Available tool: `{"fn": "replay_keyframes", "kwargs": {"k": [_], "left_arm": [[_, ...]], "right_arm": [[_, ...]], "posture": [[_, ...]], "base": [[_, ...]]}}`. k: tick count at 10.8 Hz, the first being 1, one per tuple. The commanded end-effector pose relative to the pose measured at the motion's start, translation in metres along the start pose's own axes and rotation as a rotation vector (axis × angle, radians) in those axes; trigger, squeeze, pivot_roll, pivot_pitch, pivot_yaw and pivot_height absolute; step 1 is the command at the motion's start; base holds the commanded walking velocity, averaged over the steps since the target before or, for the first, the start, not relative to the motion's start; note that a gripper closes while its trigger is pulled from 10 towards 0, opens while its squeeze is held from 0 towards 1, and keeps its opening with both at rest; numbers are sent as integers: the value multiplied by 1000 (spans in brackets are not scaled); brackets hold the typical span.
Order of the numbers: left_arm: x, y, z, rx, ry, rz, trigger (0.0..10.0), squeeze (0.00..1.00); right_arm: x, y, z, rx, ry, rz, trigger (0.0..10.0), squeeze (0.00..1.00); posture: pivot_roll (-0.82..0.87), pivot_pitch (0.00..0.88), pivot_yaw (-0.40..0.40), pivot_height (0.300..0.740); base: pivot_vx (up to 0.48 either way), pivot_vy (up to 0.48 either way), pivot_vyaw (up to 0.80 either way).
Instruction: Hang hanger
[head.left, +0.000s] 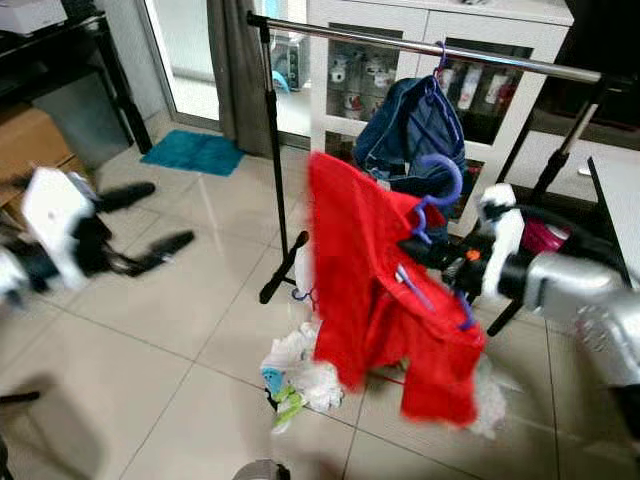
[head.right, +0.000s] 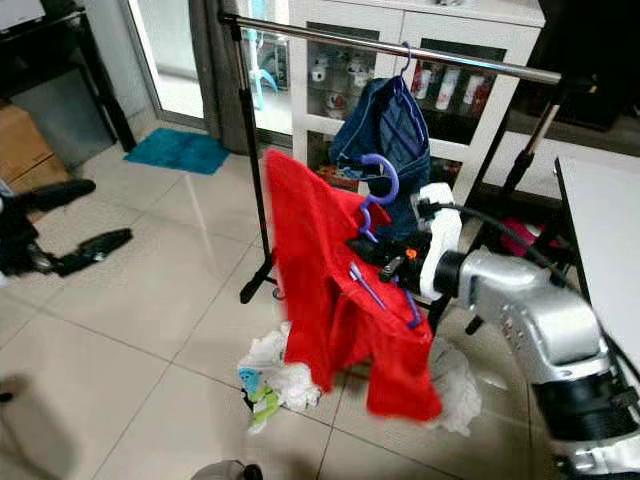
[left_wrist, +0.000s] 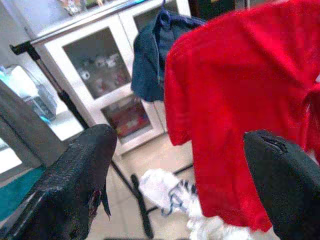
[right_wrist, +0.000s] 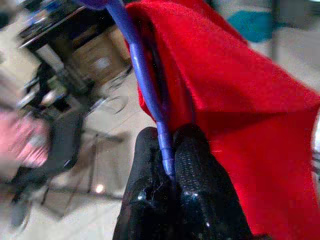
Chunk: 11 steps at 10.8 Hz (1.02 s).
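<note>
A purple hanger (head.left: 440, 195) carries a red shirt (head.left: 375, 290) and is held below the metal clothes rail (head.left: 420, 47). My right gripper (right_wrist: 167, 160) is shut on the hanger's stem (right_wrist: 145, 85), with the red cloth draped beside its fingers (right_wrist: 200, 175). The hanger's hook curls up in front of a dark blue garment (head.right: 390, 125) that hangs on the rail from its own purple hanger. My left gripper (head.left: 145, 215) is out to the left over the floor, open and holding nothing, its two fingers (left_wrist: 80, 175) wide apart and pointed toward the shirt.
White and green clothes (head.left: 300, 375) lie in a pile on the tiled floor under the rack. A white glass-door cabinet (head.left: 400, 70) stands behind the rail. The rack's black upright (head.left: 272, 160) and foot are left of the shirt. A white table edge (head.right: 600, 230) is at right.
</note>
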<state>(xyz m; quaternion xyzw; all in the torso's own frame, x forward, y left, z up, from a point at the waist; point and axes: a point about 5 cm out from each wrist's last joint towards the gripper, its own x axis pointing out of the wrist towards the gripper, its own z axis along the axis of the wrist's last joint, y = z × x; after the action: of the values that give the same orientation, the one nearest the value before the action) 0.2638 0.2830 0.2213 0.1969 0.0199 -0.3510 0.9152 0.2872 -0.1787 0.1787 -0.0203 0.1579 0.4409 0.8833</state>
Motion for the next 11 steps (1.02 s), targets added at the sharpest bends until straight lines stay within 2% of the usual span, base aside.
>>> {"fn": "replay_keyframes", "kwargs": {"k": [1,2,4,6,8,9,10,11], "left_arm": [[-7,11,-2,31,38,-16,10000,35],[-9,18,-5,35,59,-60,10000,0],[1,21,-1,53,29,-131,10000,0],[19,13,-1,38,-3,-240,10000,0],[34,-2,-17,-14,28,-361,10000,0],[40,-8,-22,-45,28,-414,8745,0],[43,-9,-20,-57,8,-425,0,0],[44,-10,-21,-73,3,-445,0,0]], "right_arm": [[-6,4,19,-81,-50,97,10000,0],[-12,8,23,-111,-47,180,10000,0],[-21,15,28,-150,-44,296,10000,0],[-27,22,29,-172,-48,365,10000,0],[-30,28,27,-172,-49,421,10000,0],[-30,30,26,-174,-49,427,10000,0],[-31,32,27,-173,-57,433,10000,0],[-32,32,26,-173,-58,434,10000,0]], "posture": [[25,0,6,740],[27,0,5,740],[17,0,15,740],[10,0,22,740],[9,0,26,740],[0,0,38,740],[-1,0,41,740],[-3,0,45,740]], "base": [[0,0,0],[0,0,0],[0,0,0],[0,0,0],[0,0,0],[0,0,0],[0,0,0],[0,0,0]]}}
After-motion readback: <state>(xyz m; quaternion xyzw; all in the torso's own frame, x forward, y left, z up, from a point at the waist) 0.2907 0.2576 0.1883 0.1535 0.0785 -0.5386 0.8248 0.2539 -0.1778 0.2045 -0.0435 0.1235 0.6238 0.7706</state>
